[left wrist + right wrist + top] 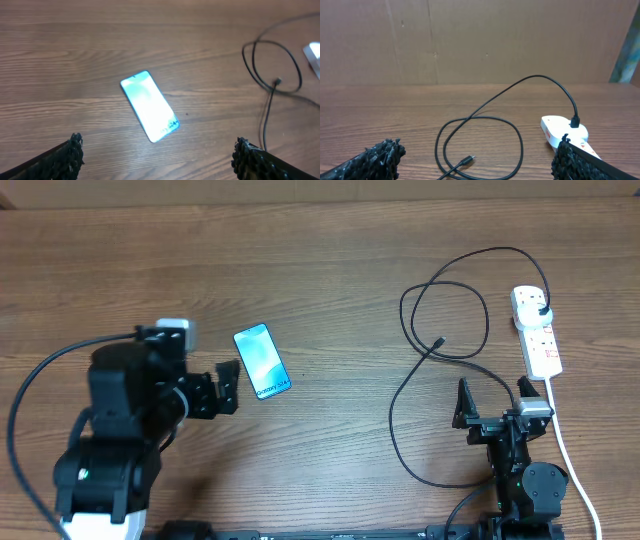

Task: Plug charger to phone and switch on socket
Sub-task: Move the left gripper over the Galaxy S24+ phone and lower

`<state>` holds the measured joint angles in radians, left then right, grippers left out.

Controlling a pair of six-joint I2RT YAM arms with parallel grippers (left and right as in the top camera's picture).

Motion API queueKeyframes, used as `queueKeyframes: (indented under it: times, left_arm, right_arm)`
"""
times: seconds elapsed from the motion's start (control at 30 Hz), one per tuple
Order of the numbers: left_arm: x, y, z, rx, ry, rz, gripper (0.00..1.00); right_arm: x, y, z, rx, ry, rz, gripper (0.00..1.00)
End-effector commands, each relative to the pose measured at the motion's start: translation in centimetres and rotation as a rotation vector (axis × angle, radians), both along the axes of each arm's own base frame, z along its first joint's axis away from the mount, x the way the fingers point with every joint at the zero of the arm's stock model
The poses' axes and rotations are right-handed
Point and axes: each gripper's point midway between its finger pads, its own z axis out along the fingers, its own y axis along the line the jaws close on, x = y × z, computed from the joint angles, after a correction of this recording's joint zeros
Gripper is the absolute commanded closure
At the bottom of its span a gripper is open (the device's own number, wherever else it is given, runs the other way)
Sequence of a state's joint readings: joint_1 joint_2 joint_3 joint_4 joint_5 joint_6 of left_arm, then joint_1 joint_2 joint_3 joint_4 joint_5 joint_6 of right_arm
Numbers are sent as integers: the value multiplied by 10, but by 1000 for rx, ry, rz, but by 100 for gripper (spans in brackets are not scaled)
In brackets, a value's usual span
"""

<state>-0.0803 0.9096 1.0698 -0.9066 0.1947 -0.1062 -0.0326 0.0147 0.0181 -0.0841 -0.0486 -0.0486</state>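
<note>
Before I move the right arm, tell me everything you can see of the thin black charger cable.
The thin black charger cable looks like slim rubbery cord, lying slack in loose overlapping loops on the brown wooden table. Its black plug sits in a white charger adapter on the far end of the white power strip. Its small connector lies free on the wood inside a loop, plugged into nothing. One long bend sweeps toward the table's near edge. Neither the open left gripper nor the open right gripper holds it.
</note>
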Motion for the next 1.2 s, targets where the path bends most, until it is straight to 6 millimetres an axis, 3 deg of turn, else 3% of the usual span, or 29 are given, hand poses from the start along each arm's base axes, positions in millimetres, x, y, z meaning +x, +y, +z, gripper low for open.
queueKeyframes:
  times: [0.0, 0.3, 0.57, 0.93, 1.17]
  left_arm:
    - [8, -13, 3, 20, 10, -28, 0]
    - [24, -38, -30, 91, 112, -82, 0]
    - [30, -40, -49, 102, 176, -87, 1]
    - [25, -65, -74, 8, 304, -183, 0]
    - [32, -67, -96, -12, 390, -131, 0]
  right_arm:
    - [0, 2, -2, -1, -2, 8, 0]
    - [0, 2, -2, -1, -2, 8, 0]
    - [0, 2, -2, -1, -2, 8, 0]
    - [0, 2, -2, -1, -2, 8, 0]
    - [0, 2, -2, -1, -2, 8, 0]
